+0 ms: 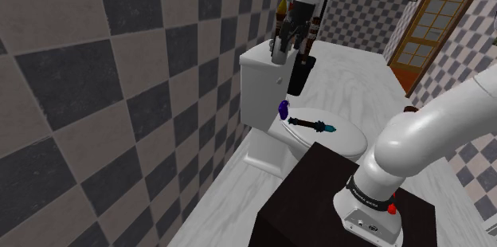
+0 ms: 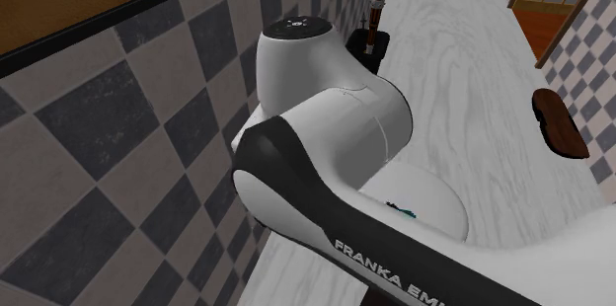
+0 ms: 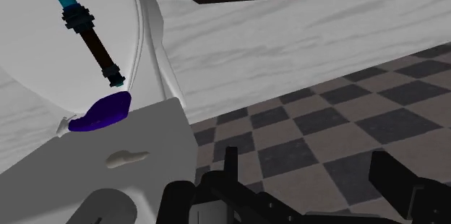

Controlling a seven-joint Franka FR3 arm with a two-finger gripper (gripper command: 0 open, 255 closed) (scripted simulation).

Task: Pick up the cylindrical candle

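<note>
Candle (image 1: 312,123): a grey cylinder, standing on the white toilet's tank top. In the wrist view a rod on the closed toilet lid shows a brown shaft with black collars, and its cyan tip points away from the tank (image 3: 144,132). A small purple object (image 1: 284,110) rests on the lid just beside the rod's dark end, at the foot of the tank (image 1: 259,86); the wrist view shows it (image 3: 101,113) against the tank's edge. The gripper (image 1: 281,56) hangs above the tank top, close to the candle and touching nothing. In the wrist view the gripper (image 3: 318,186) has its two black fingers standing apart with nothing between them. The dark stand (image 1: 318,197) sits in front of the toilet on a pale, marbled floor (image 1: 374,78). The wall (image 1: 119,86) beside the toilet carries a grey checker pattern. In the second exterior view the white arm (image 2: 326,126) covers most of the toilet.
</note>
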